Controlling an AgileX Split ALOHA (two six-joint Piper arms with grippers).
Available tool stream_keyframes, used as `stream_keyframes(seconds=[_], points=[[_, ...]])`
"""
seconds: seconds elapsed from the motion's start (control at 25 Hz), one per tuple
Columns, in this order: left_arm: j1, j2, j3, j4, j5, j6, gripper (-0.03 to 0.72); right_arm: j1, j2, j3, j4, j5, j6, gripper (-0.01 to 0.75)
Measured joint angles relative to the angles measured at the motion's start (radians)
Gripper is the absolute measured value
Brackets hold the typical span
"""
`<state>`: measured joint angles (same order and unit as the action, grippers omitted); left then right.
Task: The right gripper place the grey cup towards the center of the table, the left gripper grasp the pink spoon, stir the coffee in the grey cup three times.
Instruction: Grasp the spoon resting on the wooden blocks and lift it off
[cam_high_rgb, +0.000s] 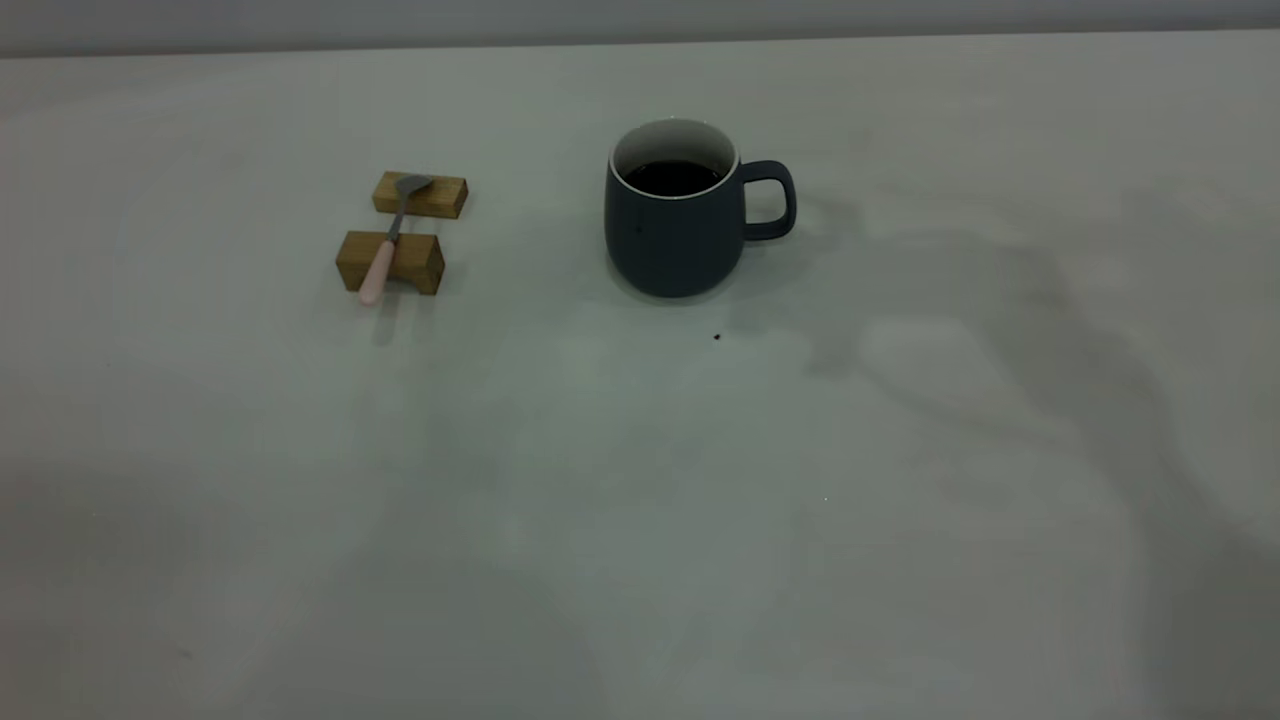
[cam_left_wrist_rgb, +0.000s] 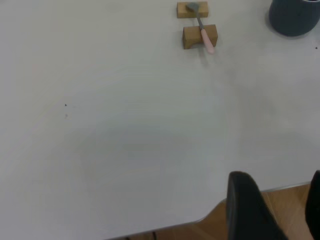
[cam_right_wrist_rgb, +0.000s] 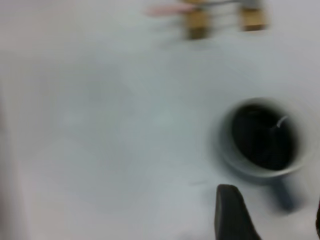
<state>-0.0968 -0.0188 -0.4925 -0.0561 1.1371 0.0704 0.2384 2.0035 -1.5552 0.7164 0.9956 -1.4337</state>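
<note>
The grey cup (cam_high_rgb: 675, 235) stands upright near the middle of the table (cam_high_rgb: 640, 480), handle to the right, with dark coffee (cam_high_rgb: 675, 178) inside. To its left the pink spoon (cam_high_rgb: 385, 250) lies across two wooden blocks, bowl on the far one. Neither gripper shows in the exterior view. In the left wrist view my left gripper (cam_left_wrist_rgb: 278, 175) is open over the table's near edge, far from the spoon (cam_left_wrist_rgb: 204, 32) and the cup (cam_left_wrist_rgb: 295, 17). In the right wrist view my right gripper (cam_right_wrist_rgb: 272, 200) is open and empty, high above the table, well away from the cup (cam_right_wrist_rgb: 235, 155).
Two small wooden blocks (cam_high_rgb: 420, 195) (cam_high_rgb: 390, 262) carry the spoon. A tiny dark speck (cam_high_rgb: 716, 337) lies in front of the cup. The table's edge (cam_left_wrist_rgb: 200, 220) with wooden floor beyond shows under the left gripper.
</note>
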Motion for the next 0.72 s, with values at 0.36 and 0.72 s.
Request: stream_keyframes(seconds=[0.36,0.72], points=[[0.0,0.0,0.0,0.0,0.0,0.0,0.365,-0.182,-0.405,0.166,-0.06,0.208,0.734,0.438],[0.0,0.0,0.0,0.0,0.0,0.0,0.365,-0.37,-1.039,0.724,-0.162,0.229,0.831,0.438]])
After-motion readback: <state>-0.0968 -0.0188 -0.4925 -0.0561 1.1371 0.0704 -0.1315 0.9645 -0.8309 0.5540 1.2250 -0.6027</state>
